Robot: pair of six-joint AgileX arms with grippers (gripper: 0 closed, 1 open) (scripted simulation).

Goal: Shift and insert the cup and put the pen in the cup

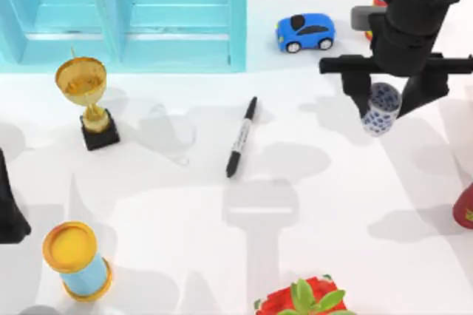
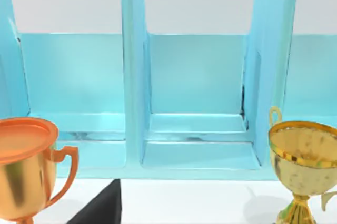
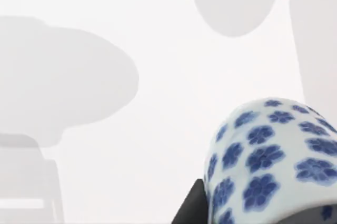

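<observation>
The cup (image 1: 382,109), white with blue flowers, hangs tilted above the table at the right, and my right gripper (image 1: 389,102) is shut on it. Up close in the right wrist view, the cup (image 3: 266,161) sits against one black finger (image 3: 190,209), with the bare white table well below it. The pen (image 1: 242,137), black with a white labelled barrel, lies slanted on the table near the middle, left of the cup and apart from it. My left arm (image 1: 9,215) stays parked at the left edge.
A light-blue shelf unit (image 1: 126,12) spans the back left. A gold trophy (image 1: 85,100) stands before it, and a blue toy car (image 1: 305,32) to its right. A blue cylinder with yellow rims (image 1: 74,259), a potted plant (image 1: 303,300) and a red object (image 1: 465,208) line the front and right.
</observation>
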